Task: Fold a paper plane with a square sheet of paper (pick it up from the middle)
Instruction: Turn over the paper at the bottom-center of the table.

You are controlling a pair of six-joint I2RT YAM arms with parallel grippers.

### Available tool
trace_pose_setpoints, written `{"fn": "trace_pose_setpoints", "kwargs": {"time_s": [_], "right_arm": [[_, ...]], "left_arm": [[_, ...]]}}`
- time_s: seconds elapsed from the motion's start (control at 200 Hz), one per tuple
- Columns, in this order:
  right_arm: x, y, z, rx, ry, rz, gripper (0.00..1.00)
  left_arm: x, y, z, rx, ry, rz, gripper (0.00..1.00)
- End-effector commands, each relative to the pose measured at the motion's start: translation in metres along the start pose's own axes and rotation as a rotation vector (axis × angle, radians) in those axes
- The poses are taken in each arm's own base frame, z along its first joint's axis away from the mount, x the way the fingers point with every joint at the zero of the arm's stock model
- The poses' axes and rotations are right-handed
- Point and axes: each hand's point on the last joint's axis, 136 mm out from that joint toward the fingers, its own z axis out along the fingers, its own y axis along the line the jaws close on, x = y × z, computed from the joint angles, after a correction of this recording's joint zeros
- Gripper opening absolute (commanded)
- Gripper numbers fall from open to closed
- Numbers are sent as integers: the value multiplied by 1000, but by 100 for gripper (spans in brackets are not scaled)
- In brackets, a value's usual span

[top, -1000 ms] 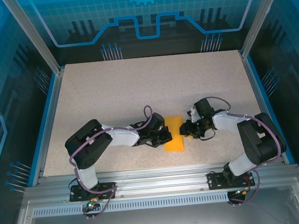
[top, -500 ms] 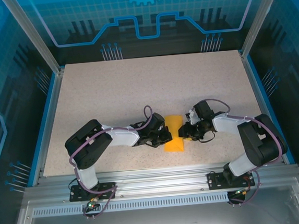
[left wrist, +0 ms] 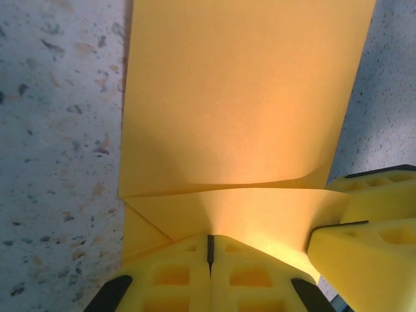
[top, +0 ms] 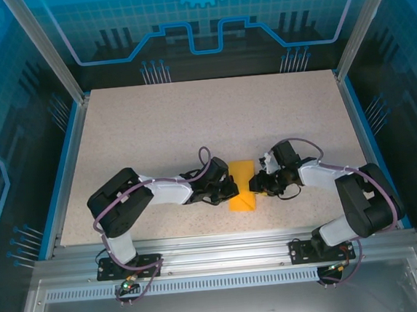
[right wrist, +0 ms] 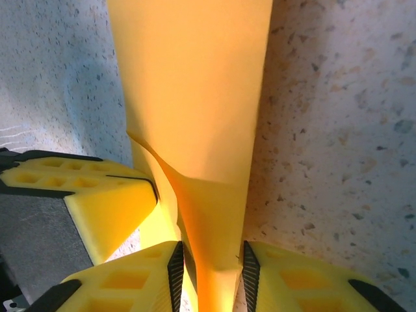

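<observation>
Seen from above, a speckled pale table (top: 155, 131) has two robot arms reaching in from the near edge, their grippers meeting at its near middle. Between them lies the square sheet of paper (top: 240, 169), orange-yellow and already folded into a narrow strip that runs away from the arms. Its near end looks a little wider.

The left gripper (top: 230, 190) touches the strip's left side. In the left wrist view its yellow fingers (left wrist: 172, 276) are pressed together, with only a thin seam between them. They rest against the paper (left wrist: 240, 97). There the paper shows smooth flat layers, a crease running across, and a slanted fold at the lower left corner.

The right gripper (top: 254, 186) sits at the strip's right side. In the right wrist view its jaws (right wrist: 211, 273) are closing around a raised, curved ridge of the paper (right wrist: 195, 97), which tapers down between the black pads (right wrist: 176, 266).
</observation>
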Motion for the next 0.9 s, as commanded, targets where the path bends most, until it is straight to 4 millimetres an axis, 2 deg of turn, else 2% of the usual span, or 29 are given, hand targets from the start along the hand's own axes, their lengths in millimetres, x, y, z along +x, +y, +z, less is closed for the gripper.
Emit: {"fn": "trace_pose_setpoints", "kwargs": {"time_s": [0.0, 0.24, 0.56, 0.63, 0.695, 0.755, 0.895], "right_arm": [[10, 7, 3, -48, 33, -9, 31], [10, 8, 4, -66, 30, -3, 28], [9, 8, 5, -68, 30, -11, 14], [8, 10, 2, -66, 24, -21, 11], [7, 12, -2, -59, 22, -38, 4], [7, 13, -7, -42, 18, -50, 1], [4, 10, -25, 54, -14, -73, 0]], "left_arm": [[-2, 3, -6, -7, -12, -13, 3], [0, 5, -4, -9, -7, -19, 3], [-1, 4, -5, -5, -10, -20, 4], [-1, 1, -7, 7, -14, -18, 4], [-2, -3, -11, 24, -22, -18, 5], [-3, -8, -17, 47, -36, -16, 6], [-8, -21, -33, 90, -72, 6, 10]]}}
